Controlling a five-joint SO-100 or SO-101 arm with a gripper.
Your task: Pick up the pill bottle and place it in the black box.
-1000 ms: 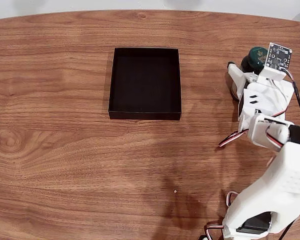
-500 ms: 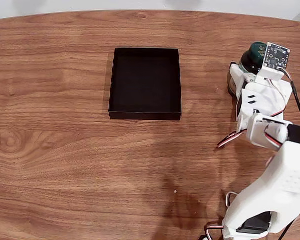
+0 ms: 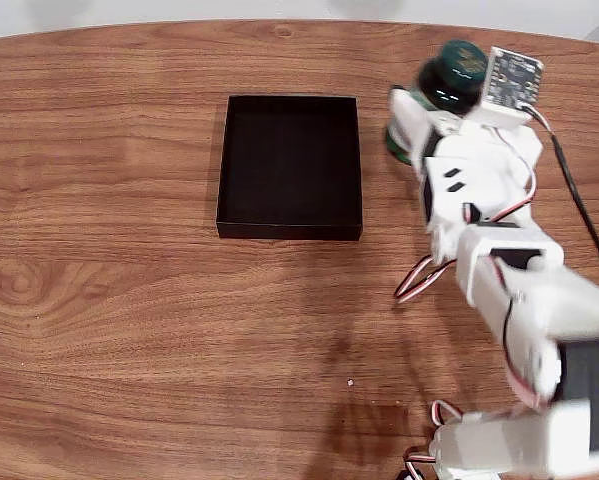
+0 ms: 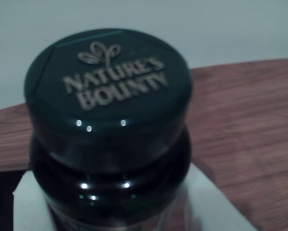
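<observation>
One pill bottle (image 3: 449, 72), glossy dark glass with a round green embossed cap, is gripped by the claw (image 3: 419, 125) above the wood-grain counter (image 3: 129, 300), just right of one square matte black box (image 3: 290, 165).

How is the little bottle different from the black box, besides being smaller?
The pill bottle is round and capped in dark green; the black box is square, open-topped and matte black. The bottle is held up by the gripper; the box lies flat on the table. Both are dark.
</observation>
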